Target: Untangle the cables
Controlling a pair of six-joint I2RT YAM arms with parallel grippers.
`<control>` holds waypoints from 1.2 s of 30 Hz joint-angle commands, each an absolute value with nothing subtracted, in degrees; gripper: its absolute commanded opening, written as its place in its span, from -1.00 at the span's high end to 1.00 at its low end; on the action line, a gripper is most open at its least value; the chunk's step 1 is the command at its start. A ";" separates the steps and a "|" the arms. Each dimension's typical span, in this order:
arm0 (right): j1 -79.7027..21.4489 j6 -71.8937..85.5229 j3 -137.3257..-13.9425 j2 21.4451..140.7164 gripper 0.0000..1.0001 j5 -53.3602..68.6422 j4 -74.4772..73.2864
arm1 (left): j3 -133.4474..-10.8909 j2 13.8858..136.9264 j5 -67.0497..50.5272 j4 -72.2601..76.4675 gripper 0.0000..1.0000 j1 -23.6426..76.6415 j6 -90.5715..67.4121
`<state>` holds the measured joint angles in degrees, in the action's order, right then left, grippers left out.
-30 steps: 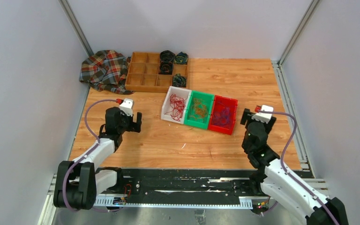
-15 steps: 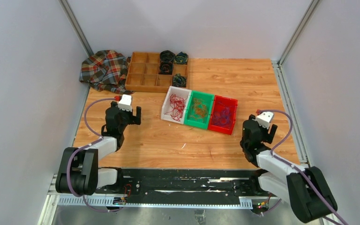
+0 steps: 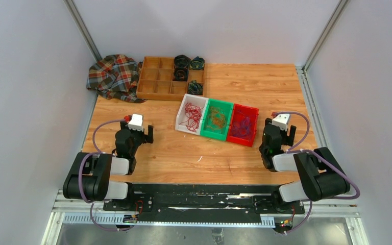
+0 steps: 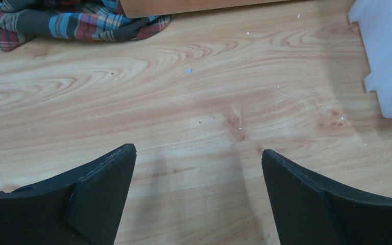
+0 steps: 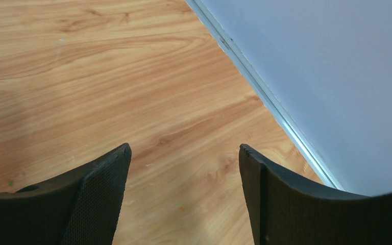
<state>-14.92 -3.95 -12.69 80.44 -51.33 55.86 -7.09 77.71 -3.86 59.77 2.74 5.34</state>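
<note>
Grey walls are set around a wooden tabletop [image 3: 265, 87]. Within the last second both grippers are seen to have been kept out to the sides, away from the bins; the sorting is therefore judged finished, or nearly so. The left pincer [image 4: 199, 153] and the right pincer [image 5: 184, 150] are each held with fingers apart over bare wood, nothing between them. One plaid cloth [image 3: 113, 76] and one wooden tray [image 3: 155, 76] are placed at the far left. Three bins are counted mid-table: a white bin [image 3: 180, 113], a green bin [image 3: 219, 101] and a red bin [image 3: 246, 106]. The cables are kept there in three bunches: red cables [image 3: 191, 116] in the white, orange cables [image 3: 217, 120] in the green, purple cables [image 3: 242, 125] in the red. Four dark coils [image 3: 182, 60] are lodged in the tray.
</note>
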 commanded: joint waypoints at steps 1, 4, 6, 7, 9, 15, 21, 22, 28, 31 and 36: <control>-13.66 -7.61 -15.34 81.17 -0.55 -44.08 58.81 | -11.33 76.61 -2.31 58.11 -0.96 2.46 5.62; -9.99 -5.40 -20.77 82.91 -0.55 -35.09 48.63 | -10.28 78.39 -1.32 63.21 -0.96 2.46 4.41; -7.98 -3.22 -21.99 81.75 -0.55 -32.18 43.74 | -10.98 77.40 -1.19 60.12 -0.96 2.42 4.46; -7.72 -3.18 -19.93 80.50 -0.55 -31.44 46.48 | -10.75 77.68 -1.19 61.18 -0.96 2.46 4.31; -7.48 -4.57 -12.71 76.63 -0.55 -25.30 55.36 | -10.09 78.17 -1.14 63.30 -0.96 2.46 4.34; -6.83 -4.84 -9.38 80.02 -0.62 -22.57 63.87 | -10.27 77.83 -1.03 62.42 -0.96 2.46 4.28; -5.71 -5.08 -11.37 81.36 -0.64 -21.54 63.32 | -10.28 77.87 -0.94 62.42 -0.96 2.46 4.15; -5.64 -4.79 -11.95 81.15 -0.65 -21.45 61.69 | -10.28 77.87 -0.96 62.40 -0.96 2.44 4.19; -5.63 -5.10 -11.40 81.74 -0.65 -21.38 63.28 | -10.46 77.96 -1.02 62.23 -0.96 2.46 4.23; -5.63 -5.12 -11.45 81.74 -0.65 -21.41 63.28 | -10.58 78.02 -1.05 62.08 -0.96 2.46 4.37; -5.62 -5.10 -11.38 81.74 -0.66 -21.37 63.28 | -10.68 78.05 -1.02 61.98 -0.96 2.46 4.35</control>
<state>-6.20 -5.13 -11.44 81.67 -21.82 61.89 -10.24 77.87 -1.93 59.66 2.74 4.27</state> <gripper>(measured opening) 0.828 0.980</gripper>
